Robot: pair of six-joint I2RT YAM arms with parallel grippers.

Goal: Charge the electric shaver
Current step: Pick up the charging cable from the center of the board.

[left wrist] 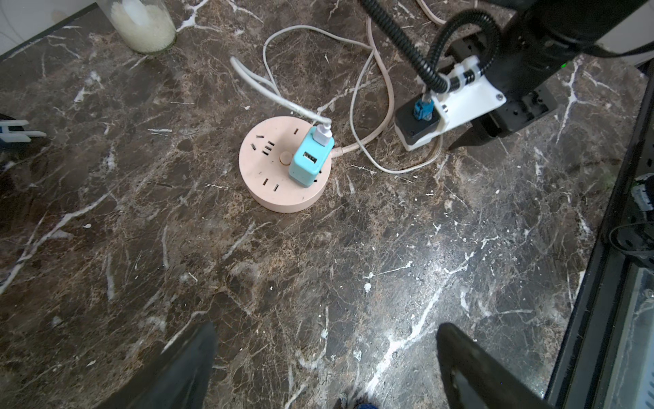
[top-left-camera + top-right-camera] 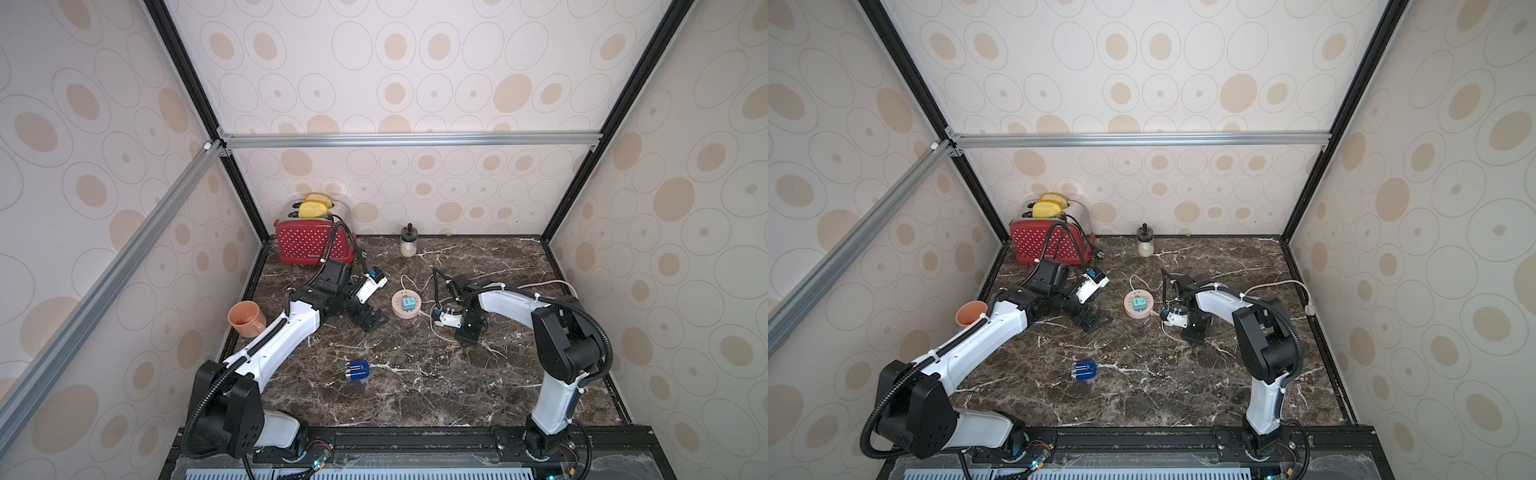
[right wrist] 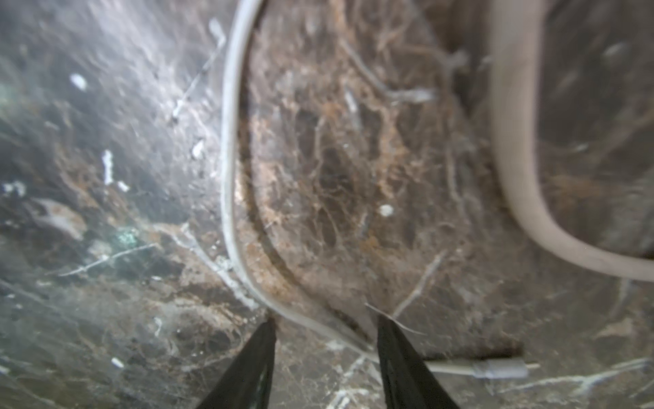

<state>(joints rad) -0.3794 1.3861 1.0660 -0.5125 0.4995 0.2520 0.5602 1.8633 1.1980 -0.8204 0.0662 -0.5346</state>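
The electric shaver (image 2: 357, 371) lies flat on the marble table (image 2: 415, 395), touched by neither gripper. It is at about 6 o'clock from the left gripper (image 2: 372, 322), whose jaws are spread wide over bare stone. The right gripper (image 3: 325, 329) has its jaws parted, tips down near the table, straddling a thin white cable (image 3: 228, 159). The cable's small plug (image 3: 499, 369) lies just past one finger. At about 10 o'clock from that gripper in both top views sits the round pink socket hub (image 2: 399, 309), with a teal adapter (image 2: 409, 302) plugged into it.
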